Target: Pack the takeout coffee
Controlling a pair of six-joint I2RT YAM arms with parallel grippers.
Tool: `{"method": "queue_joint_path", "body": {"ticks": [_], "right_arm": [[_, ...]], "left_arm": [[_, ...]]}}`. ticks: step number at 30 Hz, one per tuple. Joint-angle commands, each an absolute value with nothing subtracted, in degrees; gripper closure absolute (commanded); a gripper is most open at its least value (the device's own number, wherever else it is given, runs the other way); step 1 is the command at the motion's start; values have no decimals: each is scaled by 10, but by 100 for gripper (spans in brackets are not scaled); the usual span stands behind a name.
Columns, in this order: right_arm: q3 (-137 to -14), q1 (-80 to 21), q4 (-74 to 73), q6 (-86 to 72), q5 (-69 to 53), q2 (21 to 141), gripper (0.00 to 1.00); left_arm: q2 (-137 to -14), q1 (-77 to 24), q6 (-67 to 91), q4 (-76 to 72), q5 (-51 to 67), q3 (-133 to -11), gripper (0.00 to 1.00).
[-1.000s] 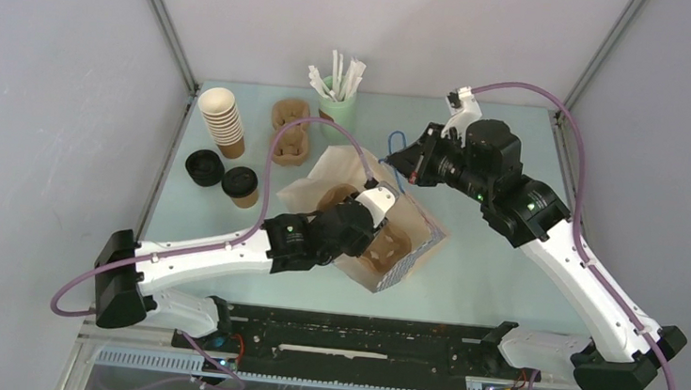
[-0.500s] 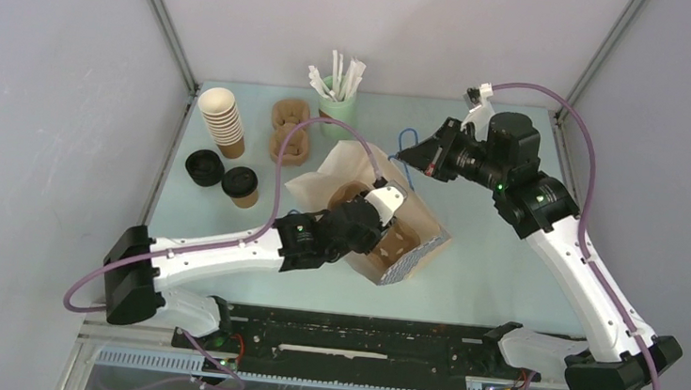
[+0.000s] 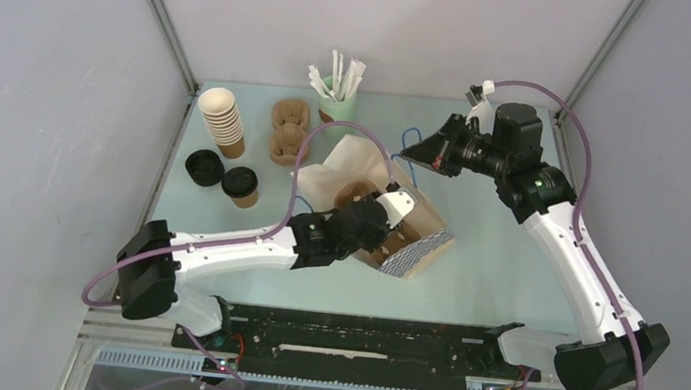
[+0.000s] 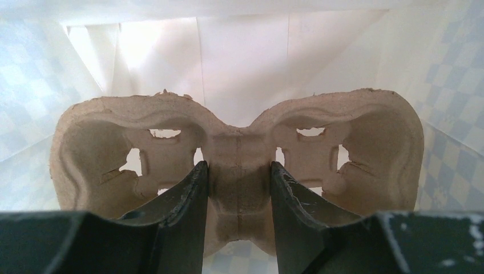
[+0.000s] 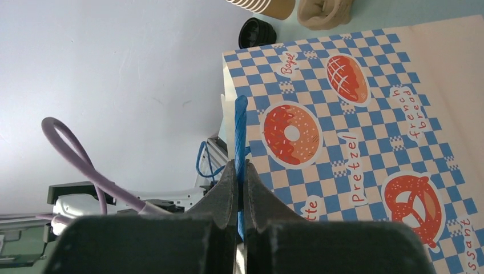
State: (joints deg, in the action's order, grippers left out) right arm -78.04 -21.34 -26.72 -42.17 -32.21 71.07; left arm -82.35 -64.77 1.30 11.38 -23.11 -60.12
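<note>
Pale green tabletop (image 3: pixel 507 247) is bounded by grey walls (image 3: pixel 64 133). At its middle, a blue-checked paper bag (image 3: pixel 417 248) stands upright, tilted. Inside it, a beige moulded-pulp cup carrier (image 4: pixel 240 131) is clamped at its central ridge by the left gripper (image 4: pixel 238 171). At the left, well apart from the bag, a lidded brown paper coffee cup (image 3: pixel 241 186) is stood upright. The bag's thin blue cord handle (image 5: pixel 240 125) is pinched by the closed right gripper (image 5: pixel 240 171).

Fixed overhead camera looks down from the near edge over the whole pale green table (image 3: pixel 467 274). Left wrist camera sits close inside the blue-checked paper bag (image 3: pixel 409 254); right wrist camera faces its printed outside, close. All three share the bag.
</note>
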Motion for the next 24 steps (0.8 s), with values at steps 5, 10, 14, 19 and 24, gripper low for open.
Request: {"method": "queue_joint_path", "body": {"ticks": [5, 10, 14, 19, 24], "right_arm": [[-781, -174, -242, -422, -410, 728, 100], [-781, -166, -246, -411, -440, 741, 100], [-781, -156, -243, -408, -467, 755, 100], [-782, -139, -246, -397, -494, 766, 100], [-787, -131, -249, -387, -506, 772, 100]], "left_arm": [[-829, -619, -31, 53, -146, -622, 68], [-860, -598, -45, 72, -108, -651, 68], [-899, -575, -49, 124, -40, -708, 67], [-923, -557, -50, 182, -8, -755, 66], [-926, -555, -45, 206, 10, -766, 66]]}}
